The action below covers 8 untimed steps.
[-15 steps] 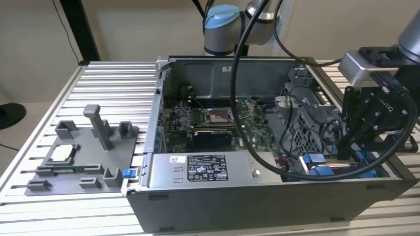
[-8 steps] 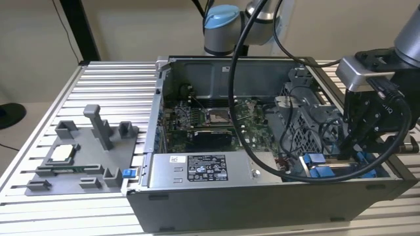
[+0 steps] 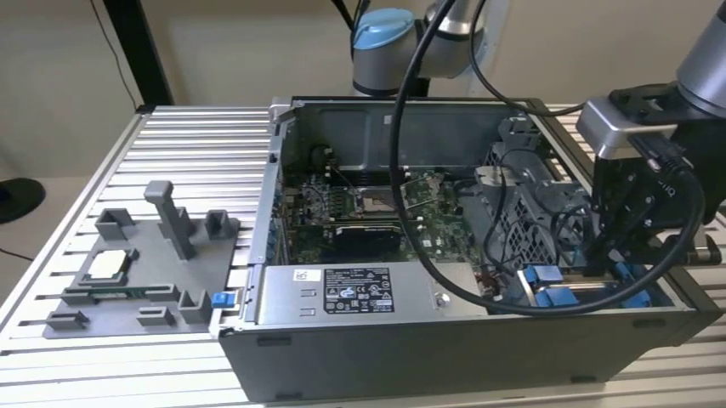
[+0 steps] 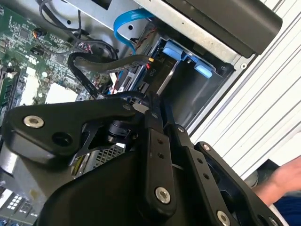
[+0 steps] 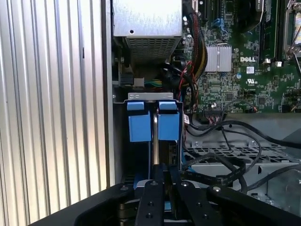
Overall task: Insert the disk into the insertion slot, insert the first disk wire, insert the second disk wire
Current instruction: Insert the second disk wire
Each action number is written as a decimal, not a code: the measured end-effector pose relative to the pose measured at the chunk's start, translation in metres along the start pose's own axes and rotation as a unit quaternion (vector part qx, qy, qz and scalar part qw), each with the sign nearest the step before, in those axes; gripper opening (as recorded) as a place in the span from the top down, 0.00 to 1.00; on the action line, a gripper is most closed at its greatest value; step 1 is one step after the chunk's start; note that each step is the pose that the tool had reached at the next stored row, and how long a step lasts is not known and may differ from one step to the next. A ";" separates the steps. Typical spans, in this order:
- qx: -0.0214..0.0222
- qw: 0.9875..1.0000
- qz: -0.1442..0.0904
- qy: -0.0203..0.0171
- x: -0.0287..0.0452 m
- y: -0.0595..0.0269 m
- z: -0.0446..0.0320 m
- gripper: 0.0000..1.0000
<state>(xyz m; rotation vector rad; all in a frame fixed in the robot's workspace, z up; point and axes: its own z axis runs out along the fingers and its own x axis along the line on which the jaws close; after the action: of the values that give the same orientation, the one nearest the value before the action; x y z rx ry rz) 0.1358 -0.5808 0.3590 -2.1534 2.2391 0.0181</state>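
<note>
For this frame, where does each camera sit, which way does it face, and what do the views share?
Exterior view: off the arm, above the table, looking down into the open computer case; arm and gripper show at its right.
First wrist view: on the arm, facing the insertion slot over the gripper's links.
Second wrist view: on the arm, facing the same slot.
Shared: slot and gripper.

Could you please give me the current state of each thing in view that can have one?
Computer case: side open, interior exposed.
Insertion slot: blue-framed disk standing in it.
Disk: down in the slot, blue tabs up.
Pincer: low over the slot, above the disk's edge.
Power supply box: mounted inside the case.
</note>
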 end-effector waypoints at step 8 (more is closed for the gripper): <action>0.007 1.000 0.000 0.000 0.0003 0.0080 0.0001 1.00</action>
<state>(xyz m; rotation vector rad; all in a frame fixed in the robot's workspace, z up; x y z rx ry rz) 0.1278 -0.5808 0.3588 -2.1473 2.2321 0.0040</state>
